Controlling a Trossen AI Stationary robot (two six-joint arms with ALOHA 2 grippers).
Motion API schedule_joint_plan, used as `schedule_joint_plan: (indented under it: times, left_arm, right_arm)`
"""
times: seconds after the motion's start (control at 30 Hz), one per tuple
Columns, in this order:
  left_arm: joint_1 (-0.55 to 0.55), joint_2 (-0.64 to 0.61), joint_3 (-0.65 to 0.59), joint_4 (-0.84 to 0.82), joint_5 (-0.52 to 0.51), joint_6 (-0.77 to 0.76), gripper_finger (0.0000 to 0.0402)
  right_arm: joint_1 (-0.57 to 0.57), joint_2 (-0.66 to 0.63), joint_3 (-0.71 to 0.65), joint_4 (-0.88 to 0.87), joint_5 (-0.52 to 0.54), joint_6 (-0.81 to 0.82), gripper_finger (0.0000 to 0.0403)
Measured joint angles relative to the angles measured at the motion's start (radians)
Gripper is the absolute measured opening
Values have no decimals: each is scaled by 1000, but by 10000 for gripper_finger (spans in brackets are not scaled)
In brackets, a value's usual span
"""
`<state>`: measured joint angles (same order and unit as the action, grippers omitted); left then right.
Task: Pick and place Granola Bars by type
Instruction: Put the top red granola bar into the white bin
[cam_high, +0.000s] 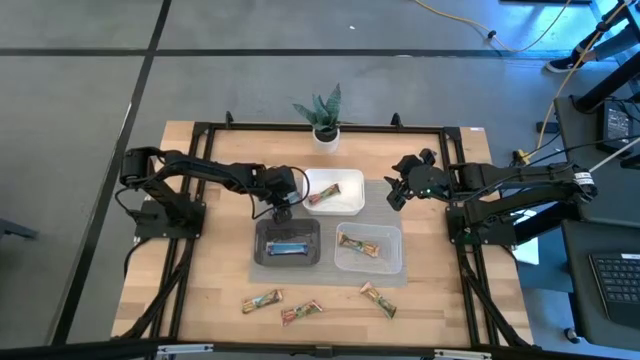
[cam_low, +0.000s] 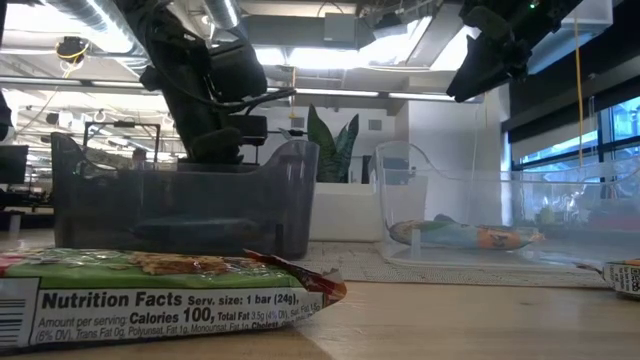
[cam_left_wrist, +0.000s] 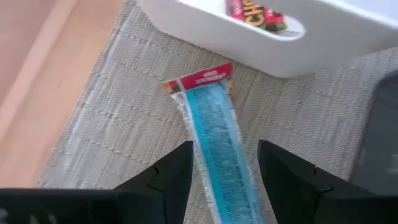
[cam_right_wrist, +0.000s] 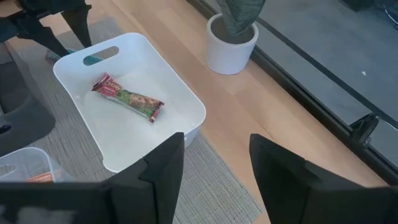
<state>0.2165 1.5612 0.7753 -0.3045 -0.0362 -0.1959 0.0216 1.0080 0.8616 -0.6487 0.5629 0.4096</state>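
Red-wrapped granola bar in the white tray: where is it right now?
In the high view, the red-wrapped granola bar lies inside the white plastic tray, between both claws, in front of the potted plant.

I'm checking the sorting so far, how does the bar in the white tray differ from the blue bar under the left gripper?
The bar in the white tray has a red and green wrapper; the blue bar is blue with a red end. The first lies inside the white tray; the second lies on the grey mat beside that tray, between the open fingers of the left gripper. Both lie flat, wrapped.

Worktop (cam_high: 200, 290) wooden. Grey mat (cam_high: 372, 190) carries white tray (cam_high: 352, 183), black tray (cam_high: 262, 245), clear tray (cam_high: 392, 262). Potted plant (cam_high: 323, 115) at far edge.
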Motion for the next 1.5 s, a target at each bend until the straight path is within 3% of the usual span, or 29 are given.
schedule_joint_plan:
  times: [1.03,1.5]
  left_arm:
    - [-20,1,-33,-14,3,-30,173]
    - [-26,0,-33,-88,-2,-30,135]
  right_arm:
    - [0,0,0,0,4,1,186]
    - [0,0,0,-8,4,-2,186]
